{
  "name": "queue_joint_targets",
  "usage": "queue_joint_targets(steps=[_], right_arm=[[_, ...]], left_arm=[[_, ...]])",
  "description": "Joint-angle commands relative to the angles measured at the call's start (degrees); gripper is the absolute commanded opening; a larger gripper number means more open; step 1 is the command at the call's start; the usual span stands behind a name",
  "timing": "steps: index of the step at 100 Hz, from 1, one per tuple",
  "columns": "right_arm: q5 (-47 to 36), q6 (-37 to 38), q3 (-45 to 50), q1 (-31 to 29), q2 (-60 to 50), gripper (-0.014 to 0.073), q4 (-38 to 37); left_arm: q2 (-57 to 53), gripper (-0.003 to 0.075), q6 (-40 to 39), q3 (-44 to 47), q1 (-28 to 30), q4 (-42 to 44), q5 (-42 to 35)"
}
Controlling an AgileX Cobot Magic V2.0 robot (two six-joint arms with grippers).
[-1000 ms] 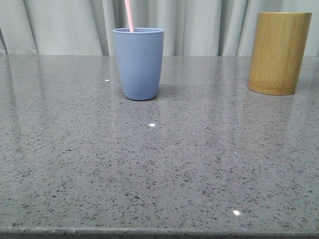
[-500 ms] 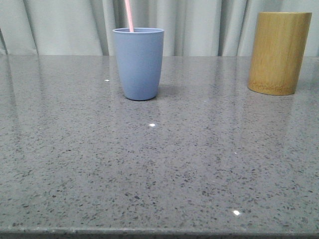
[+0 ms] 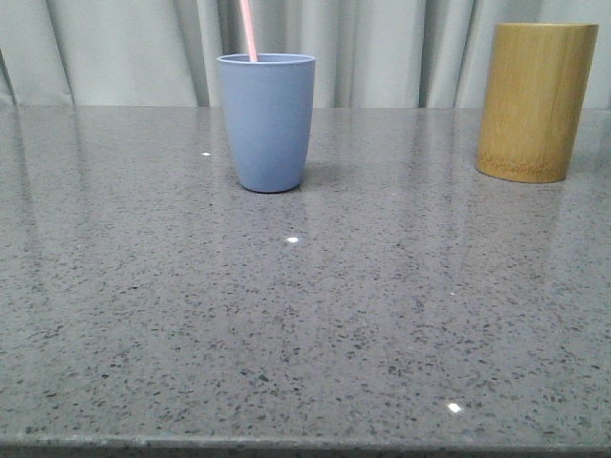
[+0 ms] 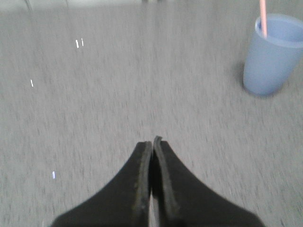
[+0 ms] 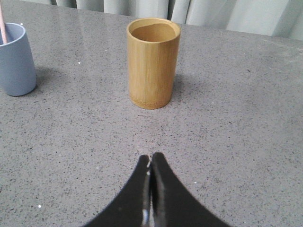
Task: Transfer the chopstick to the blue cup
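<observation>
Chopstick (image 3: 249, 31) stands in blue cup (image 3: 266, 121), leaning toward 11 o'clock. Bamboo cup (image 3: 535, 101) at 3 o'clock of it on worktop (image 3: 305, 315). Left tool (image 4: 152, 144) clenched, empty; right tool (image 5: 150, 160) clenched, empty.

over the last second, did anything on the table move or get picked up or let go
Nothing visibly changed in the front view. The chopstick stands in the blue cup as before, the bamboo cylinder sits in the same spot to its right, and nothing was grasped or released. The left gripper and right gripper are shut and empty now.
</observation>
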Motion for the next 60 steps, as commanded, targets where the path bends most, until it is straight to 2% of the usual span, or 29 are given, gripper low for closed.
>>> queue_joint_targets(steps=[1,13,22,43,60], right_arm=[[-4.38,-0.54,-1.35,-0.32,0.36,-0.0067,-0.81],[-4.38,-0.54,-1.35,-0.32,0.36,-0.0067,-0.81],[-4.38,-0.54,-1.35,-0.32,0.36,-0.0067,-0.81],[-4.38,-0.54,-1.35,-0.32,0.36,-0.0067,-0.81],[-4.38,-0.54,-1.35,-0.32,0.36,-0.0067,-0.81]], left_arm=[[-1.97,-0.0019,0.35,3.21,0.13,1.43,-14.04],[-6.67,-0.0019,0.35,12.39,0.13,2.09,-24.35],[-11.04,-0.0019,0.43,19.38,0.83,2.21,-29.17],[-21.15,-0.0019,0.43,29.7,6.15,1.43,-30.04],[-26.95,-0.0019,0.43,33.01,6.85,1.75,-30.3]])
